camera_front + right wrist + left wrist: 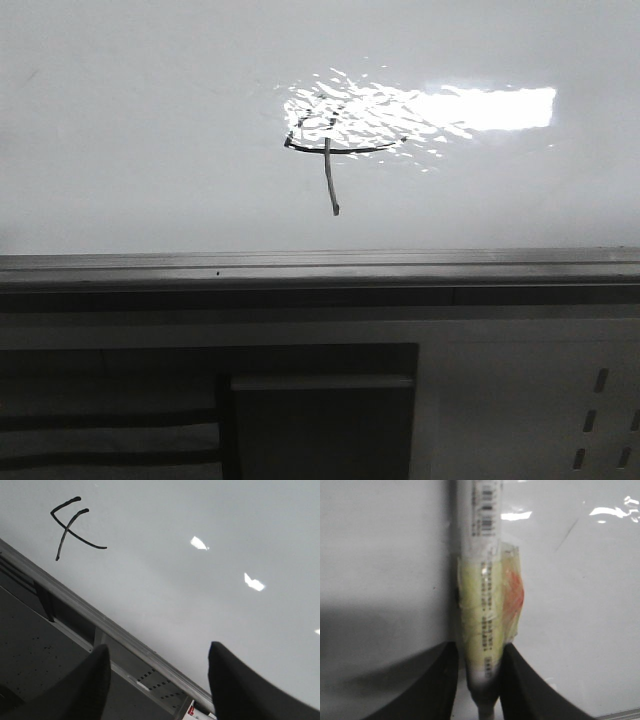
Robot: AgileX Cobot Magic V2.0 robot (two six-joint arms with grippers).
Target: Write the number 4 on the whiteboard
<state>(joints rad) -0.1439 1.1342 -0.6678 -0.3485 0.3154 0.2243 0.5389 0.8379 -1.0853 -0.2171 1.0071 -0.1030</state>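
Note:
The number 4 (330,150) is drawn in thin dark strokes on the whiteboard (150,130), partly inside the bright glare. It also shows in the right wrist view (72,527). No gripper shows in the front view. My left gripper (480,655) is shut on a white marker (482,545) wrapped in yellowish tape with an orange patch, held over the whiteboard (380,555). The marker's tip is out of view. My right gripper (159,655) is open and empty, over the whiteboard's grey edge rail (125,640), apart from the number.
The grey metal rail (320,268) runs along the board's near edge. Below it are a dark recess (320,420) and a dark grey perforated panel (560,400). A bright rippled glare (480,108) lies right of the number.

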